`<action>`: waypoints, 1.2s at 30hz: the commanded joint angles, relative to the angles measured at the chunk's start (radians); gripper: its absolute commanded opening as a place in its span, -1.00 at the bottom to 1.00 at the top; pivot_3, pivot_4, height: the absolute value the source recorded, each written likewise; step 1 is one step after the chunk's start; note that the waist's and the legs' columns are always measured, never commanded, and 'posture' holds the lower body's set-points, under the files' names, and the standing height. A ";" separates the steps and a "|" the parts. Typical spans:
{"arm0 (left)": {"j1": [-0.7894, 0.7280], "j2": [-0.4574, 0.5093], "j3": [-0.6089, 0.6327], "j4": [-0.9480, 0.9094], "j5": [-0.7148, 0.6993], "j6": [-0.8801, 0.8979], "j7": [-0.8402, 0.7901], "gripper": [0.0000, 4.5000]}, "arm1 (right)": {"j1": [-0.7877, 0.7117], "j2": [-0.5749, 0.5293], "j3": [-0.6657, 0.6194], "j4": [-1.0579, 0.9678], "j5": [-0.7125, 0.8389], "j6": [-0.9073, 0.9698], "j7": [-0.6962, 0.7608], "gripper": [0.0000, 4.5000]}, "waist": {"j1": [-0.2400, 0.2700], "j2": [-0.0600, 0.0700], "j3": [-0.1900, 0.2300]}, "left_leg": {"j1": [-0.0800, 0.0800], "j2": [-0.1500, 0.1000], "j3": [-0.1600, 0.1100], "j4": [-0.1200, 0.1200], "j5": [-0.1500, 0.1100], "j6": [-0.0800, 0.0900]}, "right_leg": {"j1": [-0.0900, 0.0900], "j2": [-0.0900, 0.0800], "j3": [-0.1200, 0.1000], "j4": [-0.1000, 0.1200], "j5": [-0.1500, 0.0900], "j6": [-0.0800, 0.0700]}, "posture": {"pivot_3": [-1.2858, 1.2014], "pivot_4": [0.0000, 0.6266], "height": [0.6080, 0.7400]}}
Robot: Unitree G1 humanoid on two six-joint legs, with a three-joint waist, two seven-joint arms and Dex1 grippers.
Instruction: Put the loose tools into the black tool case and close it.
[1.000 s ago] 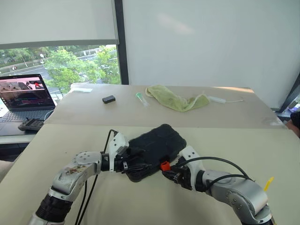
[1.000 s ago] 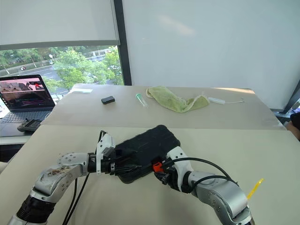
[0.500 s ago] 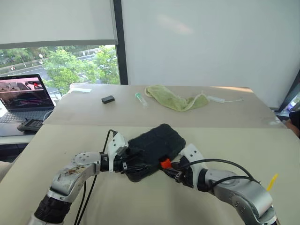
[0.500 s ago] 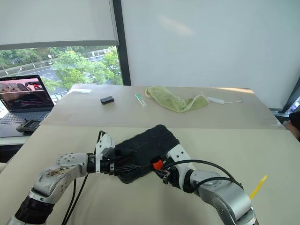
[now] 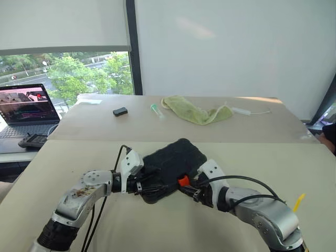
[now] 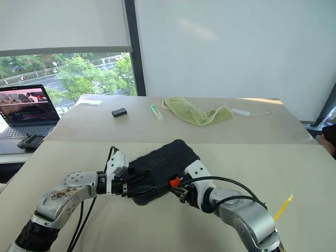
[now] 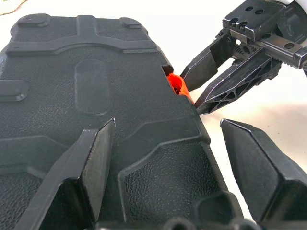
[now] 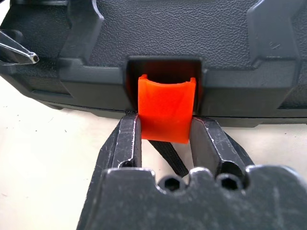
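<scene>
**A:** Why is the right gripper sitting so low against the near edge of the tool case?

**B:** It is working the orange latch. Its two fingers are standing one on each side of the tab, touching its lower corners, partly open rather than clamped. I judge it is lining up to press the latch home.

**A:** And the left gripper?

**B:** It is reaching in from the case's left end with its fingers spread wide, one lying on the lid, the other hanging off the edge beside it. It looks to be steadying the case so it is not sliding on the bench while the latch is being pushed. It is gripping nothing.

**A:** How is the case looking?

**B:** The lid is lying down, black and textured, with moulded ribs; the orange tab is sticking out below its recess, so I judge it is not yet snapped in. No tools are lying loose near it. Further back, a small black box and a green cloth are resting on the far bench.
</scene>
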 commanded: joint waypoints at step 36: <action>0.057 -0.003 -0.053 0.043 0.062 -0.006 0.002 0.66 | -0.122 -0.005 0.003 0.160 0.005 -0.107 0.120 -0.99 | -0.002 0.000 0.000 | 0.001 0.000 0.000 0.000 0.000 0.000 | 0.000 0.000 0.001 0.000 0.000 -0.001 | 0.03 -0.52 1.00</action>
